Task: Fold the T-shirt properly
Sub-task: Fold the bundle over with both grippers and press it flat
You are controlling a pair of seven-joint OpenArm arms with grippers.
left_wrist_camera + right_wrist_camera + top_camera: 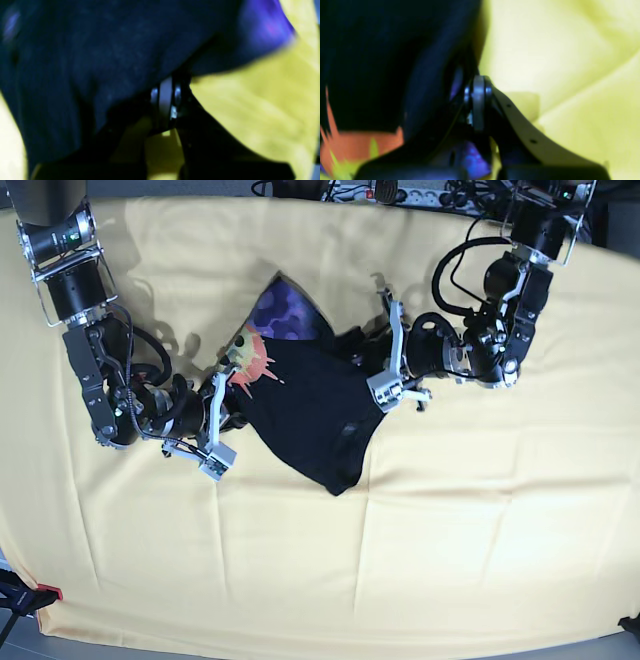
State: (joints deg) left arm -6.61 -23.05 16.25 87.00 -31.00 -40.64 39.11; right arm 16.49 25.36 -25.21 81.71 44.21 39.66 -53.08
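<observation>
The black T-shirt (310,410) hangs bunched between my two grippers over the yellow cloth. Its purple print (280,310) and orange-pink sun face (250,360) show at its upper left. My left gripper (378,380), on the right of the base view, is shut on the shirt's right edge. The left wrist view shows its jaws (165,100) closed with black cloth (100,50) draped over them. My right gripper (222,418) is shut on the shirt's left edge. The right wrist view shows it (478,100) closed beside the dark cloth (370,62), with orange print (357,145) below.
The pale yellow cloth (450,530) covers the whole table and fills the wrist views' backgrounds (262,100) (557,50). Cables and a power strip (400,192) lie along the far edge. A red clamp (45,592) sits at the front left corner.
</observation>
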